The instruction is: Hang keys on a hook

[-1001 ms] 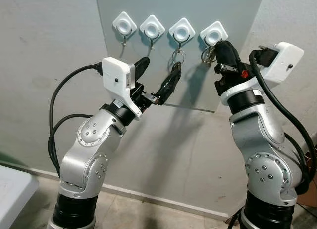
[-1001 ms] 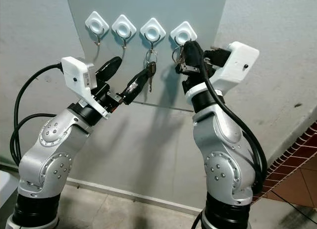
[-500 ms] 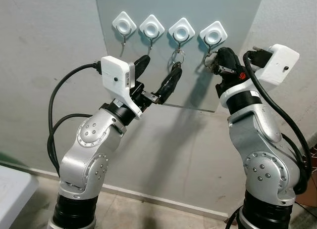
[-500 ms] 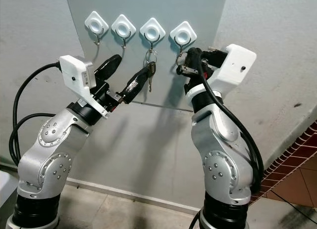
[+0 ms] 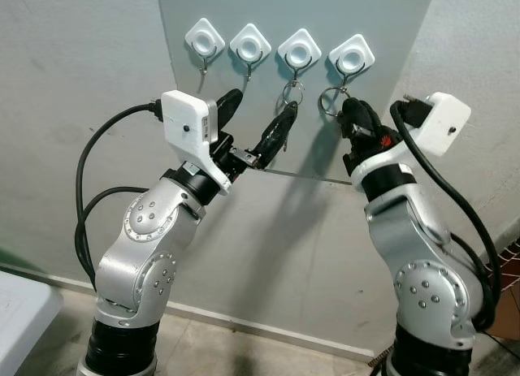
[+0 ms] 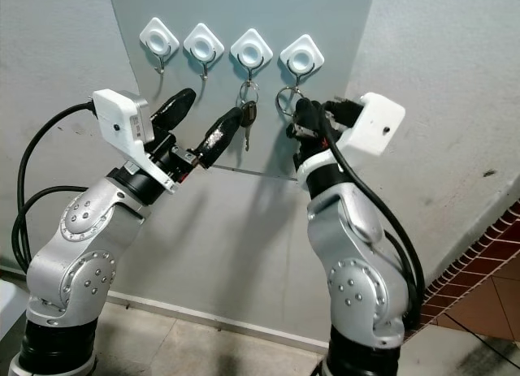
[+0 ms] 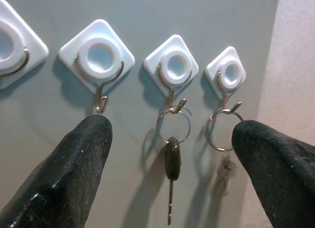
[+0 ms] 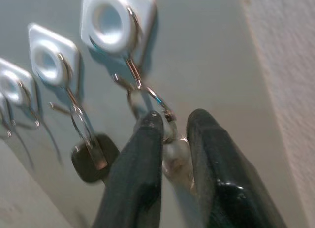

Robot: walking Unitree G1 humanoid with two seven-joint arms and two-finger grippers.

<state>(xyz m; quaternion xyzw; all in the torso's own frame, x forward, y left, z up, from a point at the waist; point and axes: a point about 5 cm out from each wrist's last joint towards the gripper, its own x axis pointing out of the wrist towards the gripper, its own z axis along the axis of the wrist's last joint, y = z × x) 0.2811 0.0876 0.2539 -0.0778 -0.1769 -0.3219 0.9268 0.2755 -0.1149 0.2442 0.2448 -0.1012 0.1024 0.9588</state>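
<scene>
A grey board [image 5: 390, 35] on the wall carries four white hooks. The right gripper [image 8: 170, 134] has let go of a key ring [image 5: 329, 101], jaws slightly open, leaving it looped on the rightmost hook [image 5: 351, 58]. The left gripper [image 5: 252, 120] waits, jaws wide and empty, near a hung key [image 7: 172, 159].

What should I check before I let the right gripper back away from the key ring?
1. Key ring on the rightmost hook: ok, the left wrist view shows the ring looped over it.
2. Right gripper release: ok, fingers slightly apart, no longer holding the ring and the pale piece hanging from it.
3. Ring seated fully behind the hook tip: cannot tell, it sits near the tip.
4. Neighbouring black key undisturbed: ok, it hangs from the third hook.
5. Left gripper out of the way: ok, open, below the middle hooks.
</scene>
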